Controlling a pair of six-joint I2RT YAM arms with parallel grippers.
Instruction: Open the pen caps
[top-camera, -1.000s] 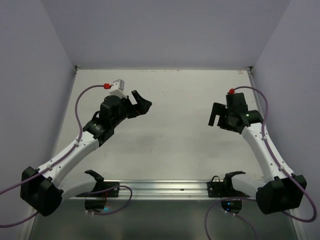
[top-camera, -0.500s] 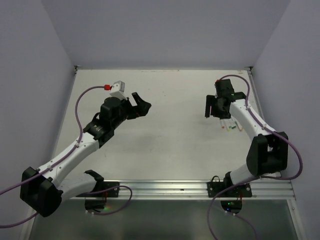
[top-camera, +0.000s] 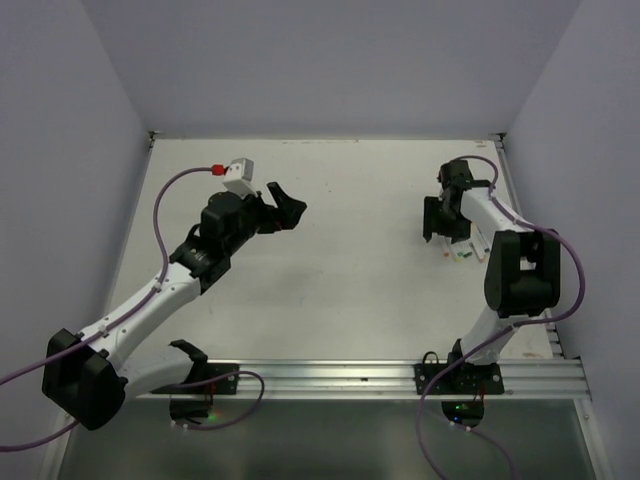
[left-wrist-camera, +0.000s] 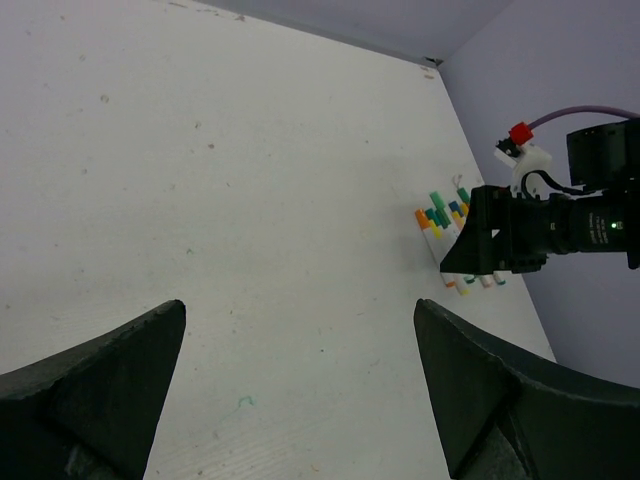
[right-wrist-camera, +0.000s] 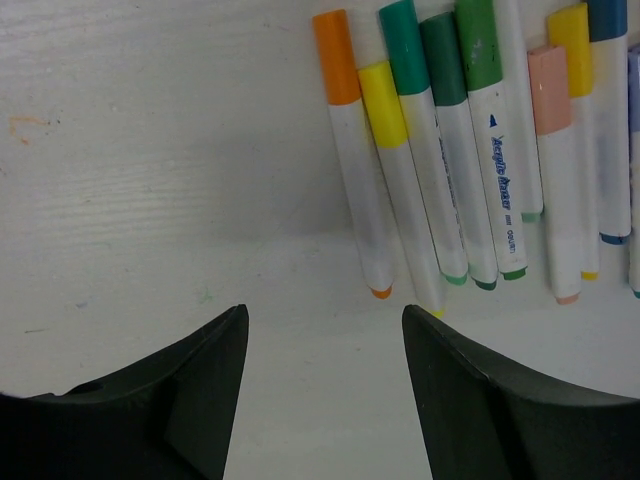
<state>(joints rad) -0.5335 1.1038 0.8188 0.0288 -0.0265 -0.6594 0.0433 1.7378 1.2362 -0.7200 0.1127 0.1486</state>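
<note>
White tabletop fills my view. Nearest, my right claw stands apart, nothing between its fingers. Just beyond lie the pens, caps on and pointing away, more perhaps cut off at the edge. I should centre on the leftmost, orange-capped pen and clamp its barrel, leaving the cap for my left claw, spread wide. Since a second ago my right arm swung out here, jaws narrowing.
</note>
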